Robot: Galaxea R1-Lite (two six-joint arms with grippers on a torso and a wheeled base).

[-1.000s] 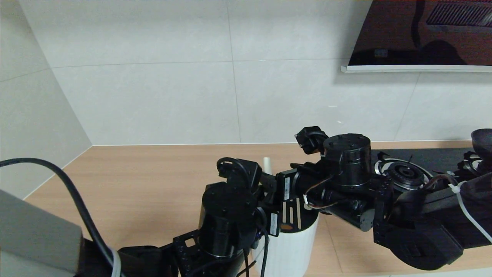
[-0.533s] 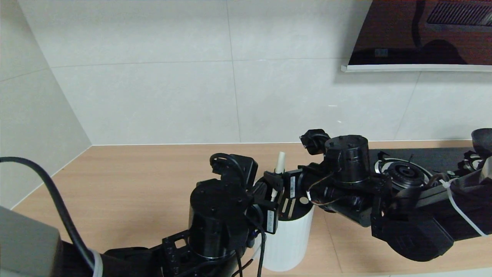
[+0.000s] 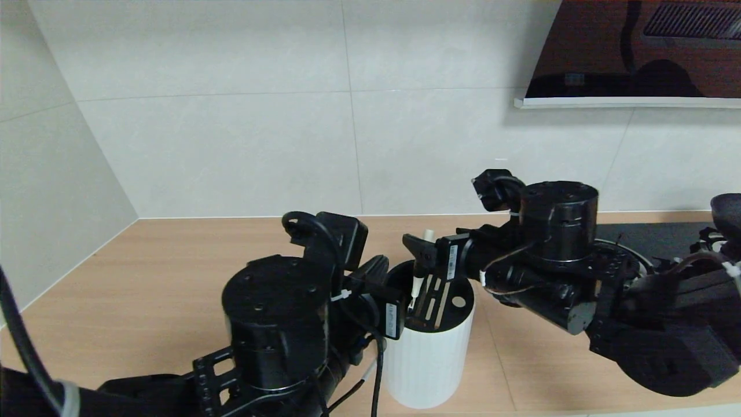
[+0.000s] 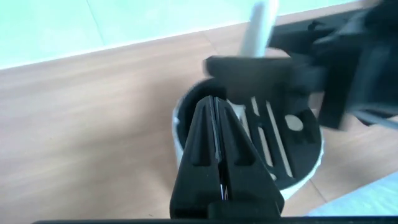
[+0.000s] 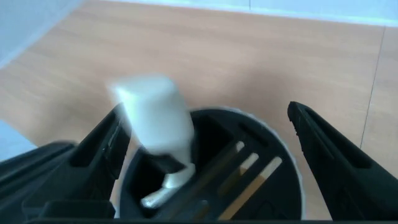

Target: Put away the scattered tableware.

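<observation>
Standing in white holder (image 3: 425, 359): white-handled utensil (image 5: 155, 115), lower end set into slotted top. Right gripper (image 5: 204, 112) has been raised above holder, fingers apart, handle beside one finger. Left gripper (image 4: 214, 106) is moving up and back from holder rim, fingers together. Utensil is judged stowed.

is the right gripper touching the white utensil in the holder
Cannot tell. Right wrist view: white utensil overlaps one finger of the open right gripper; contact unclear.

One white cylindrical holder (image 3: 428, 359), one white utensil (image 5: 155, 118), one range hood (image 3: 637, 52).
</observation>
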